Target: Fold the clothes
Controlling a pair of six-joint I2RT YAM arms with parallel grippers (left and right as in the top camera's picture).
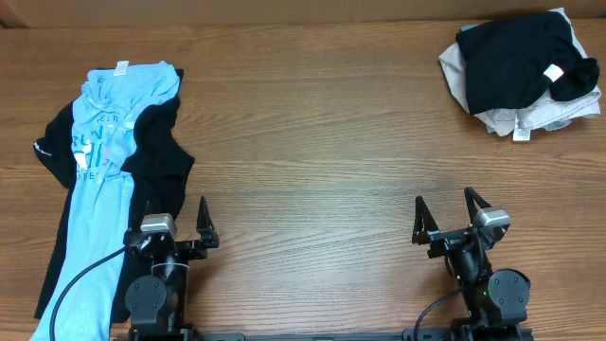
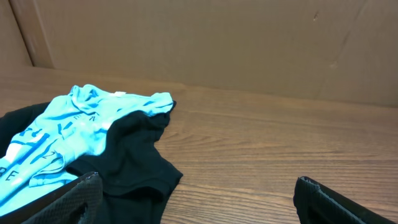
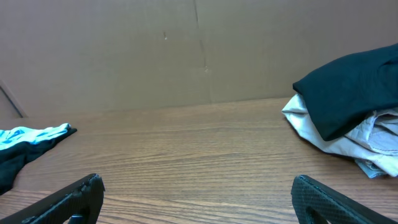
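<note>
A light blue T-shirt (image 1: 99, 161) with mostly dark blue lettering and a small white neck tag lies lengthwise at the table's left, on top of a black garment (image 1: 156, 156). Both also show in the left wrist view: the blue shirt (image 2: 68, 127) and the black garment (image 2: 134, 158). My left gripper (image 1: 175, 210) is open and empty at the front left, its left finger over the black cloth's edge (image 2: 196, 186). My right gripper (image 1: 445, 204) is open and empty at the front right, over bare wood (image 3: 198, 186).
A pile of clothes sits at the back right: a black garment (image 1: 516, 62) on light beige ones (image 1: 530, 118), also in the right wrist view (image 3: 348, 93). A brown cardboard wall (image 2: 217, 43) stands behind the wooden table (image 1: 312, 142).
</note>
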